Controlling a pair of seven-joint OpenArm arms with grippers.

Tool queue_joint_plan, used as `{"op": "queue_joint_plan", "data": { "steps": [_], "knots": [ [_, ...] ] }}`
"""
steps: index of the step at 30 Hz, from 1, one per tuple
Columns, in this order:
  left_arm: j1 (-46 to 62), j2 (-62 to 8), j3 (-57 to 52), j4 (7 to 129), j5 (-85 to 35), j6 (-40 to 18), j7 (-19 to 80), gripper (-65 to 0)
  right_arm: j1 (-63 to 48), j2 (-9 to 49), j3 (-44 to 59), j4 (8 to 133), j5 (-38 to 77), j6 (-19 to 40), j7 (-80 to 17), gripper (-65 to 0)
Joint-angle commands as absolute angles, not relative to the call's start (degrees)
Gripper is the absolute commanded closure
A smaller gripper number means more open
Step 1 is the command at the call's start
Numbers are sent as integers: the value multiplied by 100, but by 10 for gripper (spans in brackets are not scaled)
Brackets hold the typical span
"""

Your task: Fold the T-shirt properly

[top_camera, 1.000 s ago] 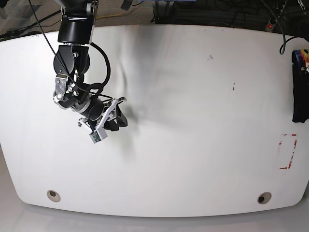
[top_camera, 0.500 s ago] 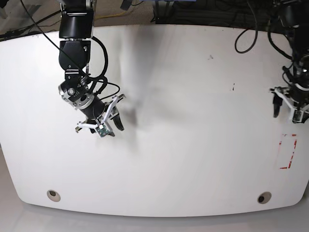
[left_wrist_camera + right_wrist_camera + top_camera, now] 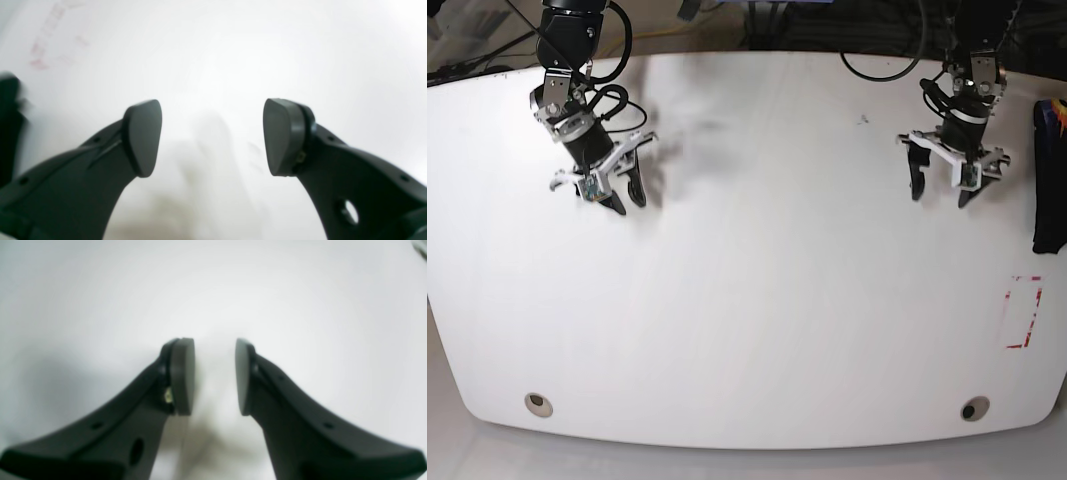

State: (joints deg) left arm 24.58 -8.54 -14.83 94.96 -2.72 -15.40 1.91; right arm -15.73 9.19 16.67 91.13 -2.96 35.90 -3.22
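The left gripper (image 3: 940, 190) hangs over the white table (image 3: 767, 300) with its jaws spread wide and nothing between them; in its own wrist view the left gripper (image 3: 212, 136) shows two dark pads (image 3: 143, 136) well apart, with only bare, glaring tabletop in the gap. Outward from it, toward the table's edge on the side away from the other arm, the T-shirt (image 3: 1048, 180) lies as a narrow, bunched black strip with a small purple-blue mark at its top end, well apart from the jaws and untouched. A blurred dark shape (image 3: 8, 116) at the left margin of the wrist view may be that cloth, though I cannot tell for certain. Below the T-shirt, a red dashed rectangle (image 3: 1024, 313) is marked on the table; the faint red marks (image 3: 46, 46) in the wrist view appear to be the same. The right gripper (image 3: 622, 195) hangs far across the table, its jaws parted by a narrower gap and holding nothing; its wrist view shows the right gripper (image 3: 215, 376) with pads (image 3: 181, 375) fairly close together over plain white surface. Two round holes (image 3: 538, 404) sit near the table's front edge.
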Motion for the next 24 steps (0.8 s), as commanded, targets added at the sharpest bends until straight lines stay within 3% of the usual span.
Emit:
{"op": "queue_joint_plan", "data": {
  "steps": [1, 13, 24],
  "knots": [
    [2809, -743, -1516, 9859, -330, -1525, 13, -439, -1789, 980, 1684, 9429, 31, 3600, -92, -189],
    [5165, 171, -1481, 11037, -330, -1525, 31, -439, -3626, 620, 2299, 10255, 778, 3609, -75, -189],
    [6756, 251, -1490, 11064, -374, -1525, 31, -439, -5692, 629, 2308, 10554, 1516, 3644, -40, -187]
  ]
}}
